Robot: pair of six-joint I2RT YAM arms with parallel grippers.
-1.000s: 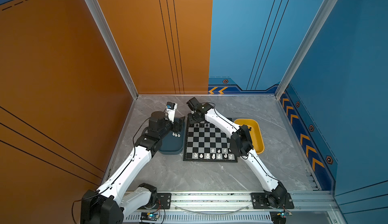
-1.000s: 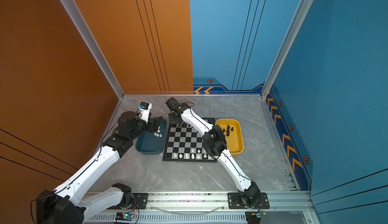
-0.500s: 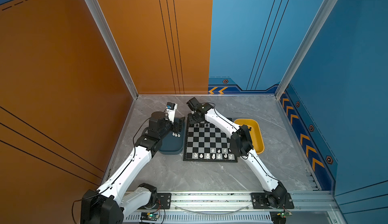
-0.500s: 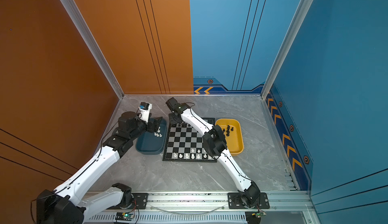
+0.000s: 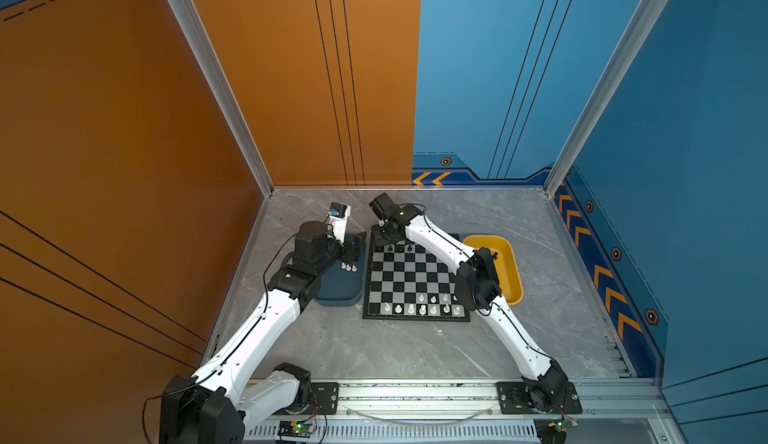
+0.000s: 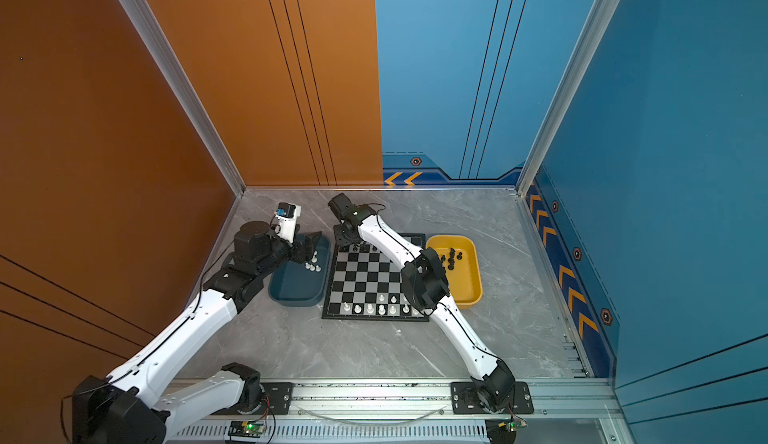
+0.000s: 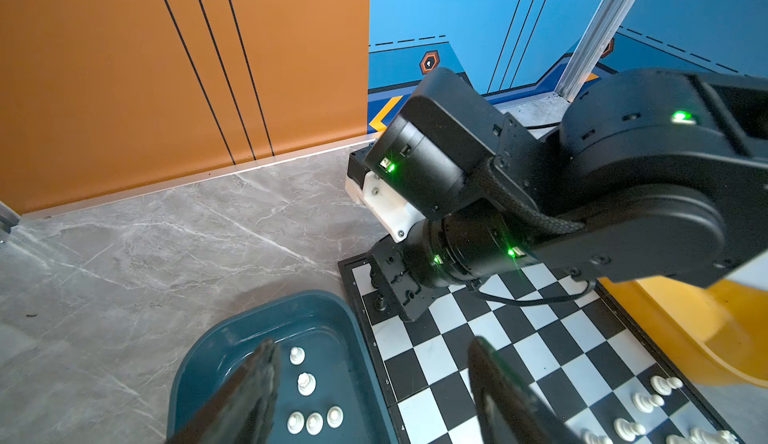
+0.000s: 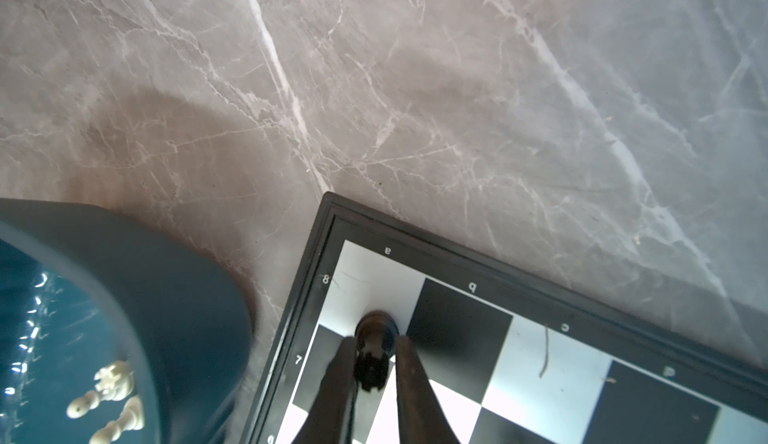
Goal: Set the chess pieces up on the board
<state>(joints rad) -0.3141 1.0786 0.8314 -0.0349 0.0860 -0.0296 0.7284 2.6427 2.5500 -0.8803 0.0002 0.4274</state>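
Nothing shifted since before; right claw (image 8: 374, 340) flanked the round-based black rook (image 8: 370, 369), grip unclear; left claw (image 7: 372, 342) gaped empty.

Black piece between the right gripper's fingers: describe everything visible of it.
The black piece looks like a rook, with a notched crown above a wider round base, in what seems glossy dark plastic. It stands upright on the board's white corner square, by the marks a and 8. The right gripper straddles it. A white sliver shows between it and one finger, and whether the other finger touches it is unclear.
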